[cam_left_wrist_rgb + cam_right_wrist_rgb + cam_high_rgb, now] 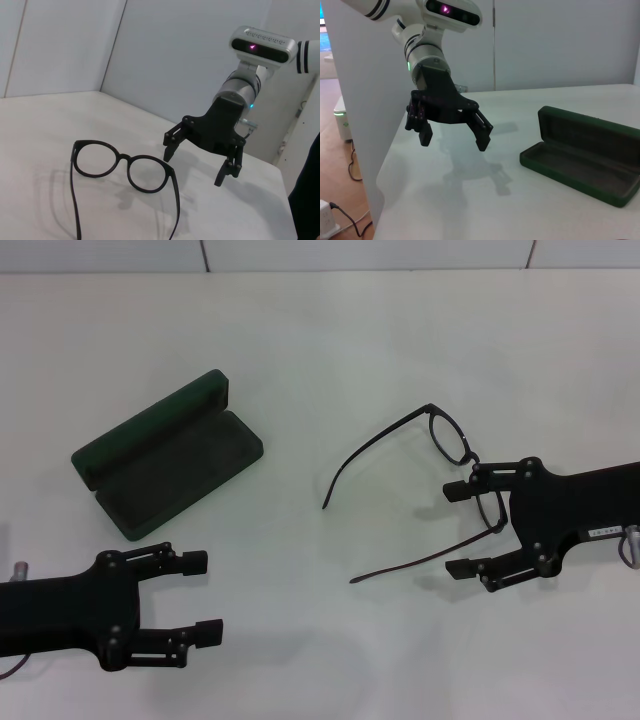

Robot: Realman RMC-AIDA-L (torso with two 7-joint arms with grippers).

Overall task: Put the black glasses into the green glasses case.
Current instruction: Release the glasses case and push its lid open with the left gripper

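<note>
The black glasses (452,437) lie on the white table, right of centre, with both temple arms unfolded and pointing towards the case. They also show in the left wrist view (123,159). The green glasses case (165,455) lies open at the left, lid up and dark lining empty, and it shows in the right wrist view (585,160). My right gripper (462,530) is open at the lens end of the glasses, with one finger to each side of the near lens; I cannot tell whether it touches them. My left gripper (200,598) is open and empty, in front of the case.
The white table (320,340) runs back to a pale wall. The right gripper also shows in the left wrist view (194,166), just behind the glasses. The left gripper shows in the right wrist view (454,142), near the table's edge.
</note>
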